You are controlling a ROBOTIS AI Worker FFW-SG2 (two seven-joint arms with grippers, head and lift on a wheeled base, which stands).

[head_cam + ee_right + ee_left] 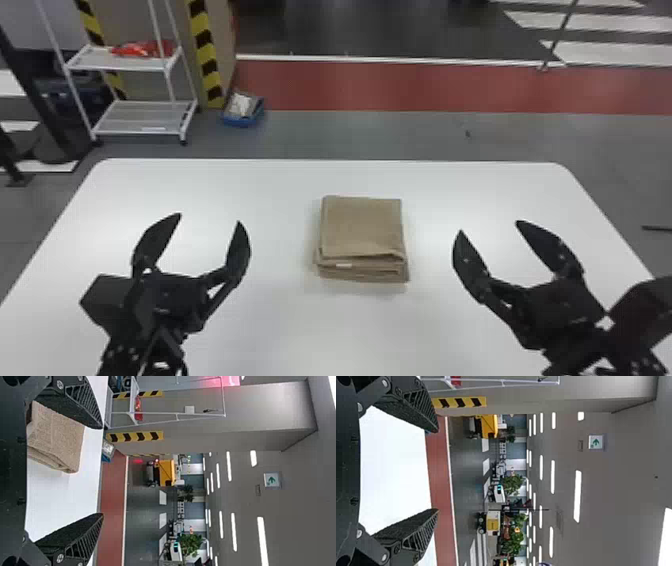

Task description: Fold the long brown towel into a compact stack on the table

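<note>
Beyond the table (280,325) there is a grey floor (350,135), with a red strip (400,87) crossing it and a white rack (140,117) standing on the left side. Over the table, the left gripper (209,218) has its two fingers spread wide, and it holds nothing. The right gripper (489,226) is likewise spread and without load. Between these two, but apart from both, lies the brown towel (362,227), near the middle of the table. It is folded into a small, thick block, almost square. On the side near to the robot the layers can be seen one above another, with a small pale label (343,265) among them, and the lower layers come out a little beyond the top one.

By my judgement, the folding is complete or very close to it, and the step in hand is the finishing one. The next move asks for very little: to bring both arms back without touching the stack. If more neatness is wanted, one light press on the near edge could be enough, but a careless push may open the layers.
</note>
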